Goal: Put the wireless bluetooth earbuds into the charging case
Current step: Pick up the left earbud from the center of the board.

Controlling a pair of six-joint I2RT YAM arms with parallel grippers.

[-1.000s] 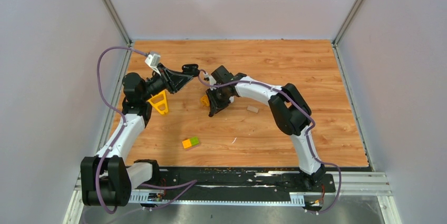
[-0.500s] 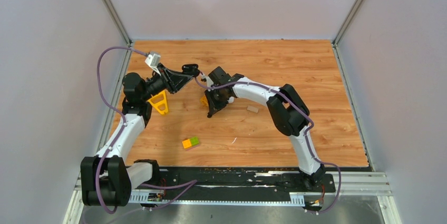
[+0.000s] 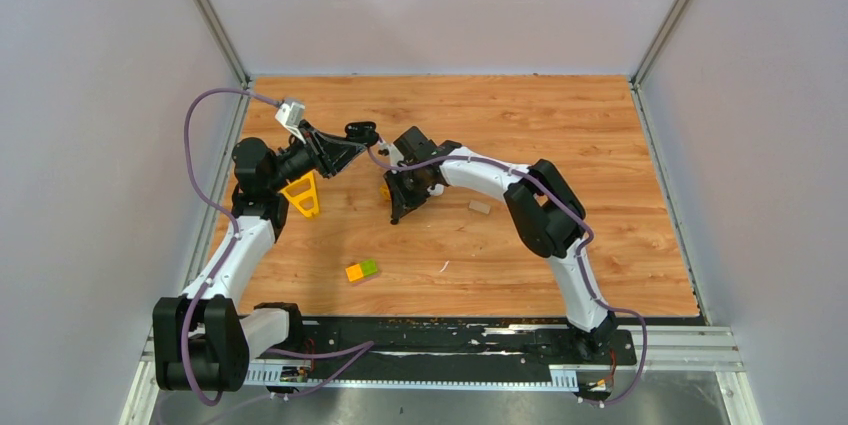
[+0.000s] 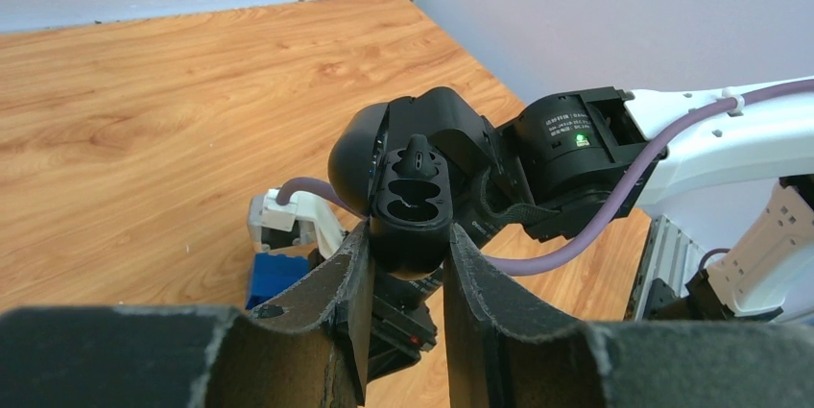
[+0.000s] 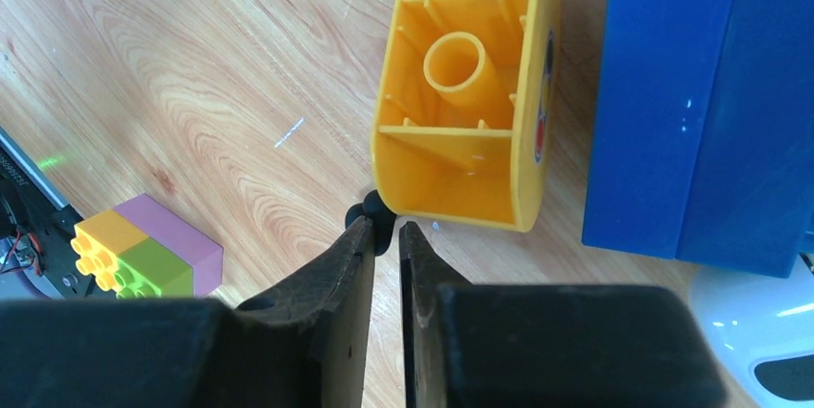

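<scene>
Edging toward the bench's (image 3: 600, 125) left edge, the right end effector (image 5: 386, 228) is pinching a black earbud (image 5: 374, 206) beside the yellow block (image 5: 461, 101); the left end effector (image 4: 401, 245) is clamping the open charging case (image 4: 413, 187), ready for insertion.

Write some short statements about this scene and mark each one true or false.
1. The left gripper holds the charging case, lid open. True.
2. The right gripper pinches a black earbud beside the yellow block. True.
3. The yellow block sits on top of the blue block. False: they lie side by side on the table.
4. The multi-coloured block is in the right gripper. False: it lies on the table, apart.
</scene>
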